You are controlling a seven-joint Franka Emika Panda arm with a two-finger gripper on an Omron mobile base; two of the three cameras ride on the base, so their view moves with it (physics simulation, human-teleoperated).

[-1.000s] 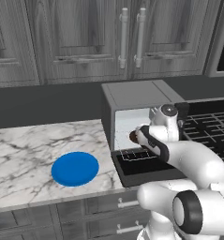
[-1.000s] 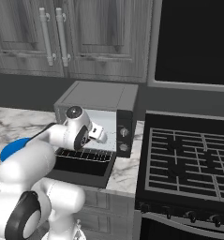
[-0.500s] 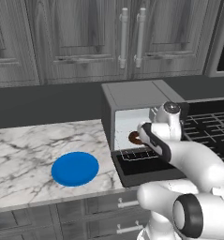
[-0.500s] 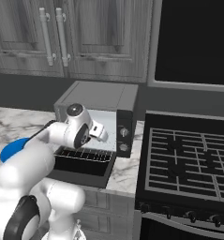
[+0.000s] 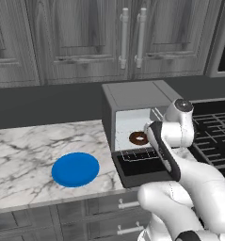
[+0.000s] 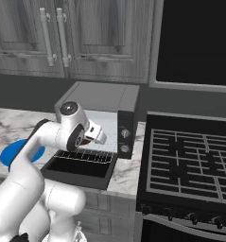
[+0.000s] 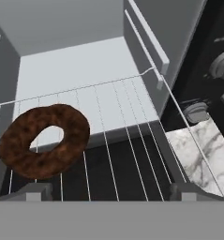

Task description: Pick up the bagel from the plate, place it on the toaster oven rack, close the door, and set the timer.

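The bagel (image 7: 42, 140) lies flat on the toaster oven rack (image 7: 113, 117), inside the toaster oven (image 5: 132, 101) and toward the front of the wire grid, so the pick-up and the placing look done. The plate (image 5: 76, 169) sits bare on the marble bench (image 5: 24, 155), well to the left of the oven. The pincer (image 7: 108, 190) hovers just in front of the oven mouth with its jaws spread wide and nothing between them; the bagel is near one fingertip but appears free of it.

What is left, as I judge it: swing up the door (image 6: 79, 168), which hangs open and flat below the oven mouth, and then turn the timer (one of the round knobs (image 6: 125, 133) on the oven's right-hand panel, though which one I cannot tell).

The arm's own body hides the right part of the oven mouth in the left base view, and the door's handle is hard to make out anywhere.
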